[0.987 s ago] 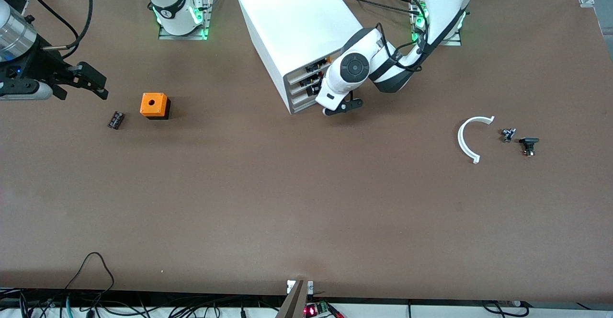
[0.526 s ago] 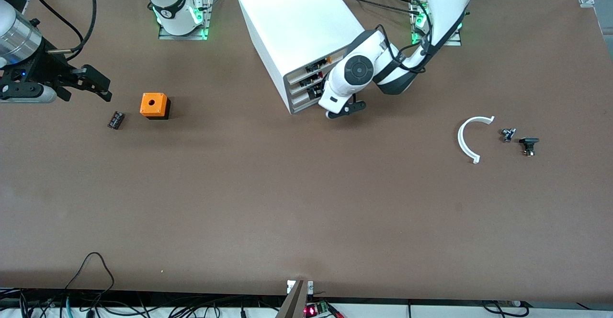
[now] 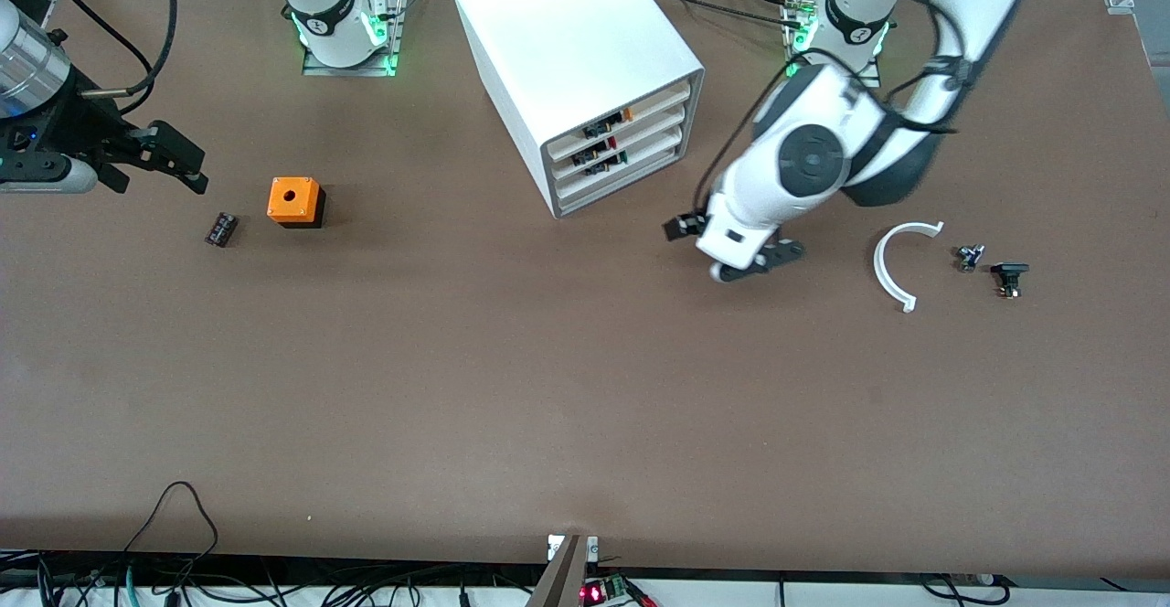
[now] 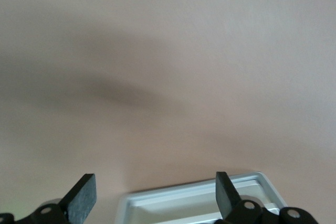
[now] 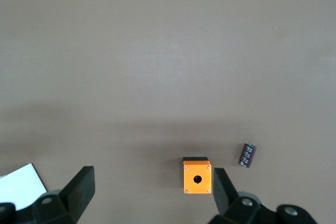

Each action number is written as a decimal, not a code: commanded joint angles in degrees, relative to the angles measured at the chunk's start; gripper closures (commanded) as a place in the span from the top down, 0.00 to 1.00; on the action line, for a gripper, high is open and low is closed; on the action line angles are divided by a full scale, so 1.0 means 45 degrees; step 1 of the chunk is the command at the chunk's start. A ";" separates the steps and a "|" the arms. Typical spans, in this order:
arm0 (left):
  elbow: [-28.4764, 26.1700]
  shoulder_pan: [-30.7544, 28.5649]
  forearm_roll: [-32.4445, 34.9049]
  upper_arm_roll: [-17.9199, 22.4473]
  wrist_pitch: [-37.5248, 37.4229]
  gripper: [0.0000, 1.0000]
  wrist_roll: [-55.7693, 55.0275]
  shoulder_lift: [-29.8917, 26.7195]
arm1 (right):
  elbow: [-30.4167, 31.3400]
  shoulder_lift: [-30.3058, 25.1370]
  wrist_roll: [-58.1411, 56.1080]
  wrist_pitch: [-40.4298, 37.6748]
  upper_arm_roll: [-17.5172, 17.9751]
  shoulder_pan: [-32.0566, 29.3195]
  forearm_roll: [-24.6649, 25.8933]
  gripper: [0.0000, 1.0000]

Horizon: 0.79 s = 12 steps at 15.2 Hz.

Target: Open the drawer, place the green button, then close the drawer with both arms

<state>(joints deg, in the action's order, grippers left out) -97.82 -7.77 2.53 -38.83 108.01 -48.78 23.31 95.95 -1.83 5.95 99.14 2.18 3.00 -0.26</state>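
The left gripper (image 3: 731,250) hangs released over the bench (image 3: 548,388), by the cabinet (image 3: 585,68). The right gripper (image 3: 160,161), also released, waits near the bench's end. Next, reach low and straight for the tiny button (image 3: 969,256).

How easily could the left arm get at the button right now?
Probably yes. The left gripper hangs open and empty over bare table between the cabinet and the white arc. The button lies just past the arc, uncovered.

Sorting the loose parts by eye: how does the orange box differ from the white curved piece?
The orange box is a solid block with a hole in its top; the white curved piece is a thin open arc. The box lies toward the right arm's end, the arc toward the left arm's end. Both rest on the table, untouched.
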 commanded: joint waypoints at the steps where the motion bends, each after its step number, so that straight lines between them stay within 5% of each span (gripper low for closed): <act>1: 0.1929 -0.0810 0.0998 -0.0122 -0.2161 1.00 0.2179 0.0035 | -0.0423 0.0210 0.0105 -0.0216 0.0061 -0.0061 0.0018 1.00; 6: 0.3942 -0.2609 0.1079 0.0014 -0.4096 1.00 0.6378 -0.0218 | -0.0442 0.0211 0.0124 -0.0196 0.0061 -0.0080 0.0057 1.00; 12: 0.2680 -0.0309 0.0632 0.4578 -0.4199 1.00 1.1089 -0.3339 | -0.0442 0.0211 0.0144 -0.0196 0.0061 -0.0080 0.0038 1.00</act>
<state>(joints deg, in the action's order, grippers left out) -80.52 -13.52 6.25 -25.20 88.41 -5.08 15.19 95.81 -1.76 5.98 99.15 2.16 2.95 -0.26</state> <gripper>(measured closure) 0.000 0.000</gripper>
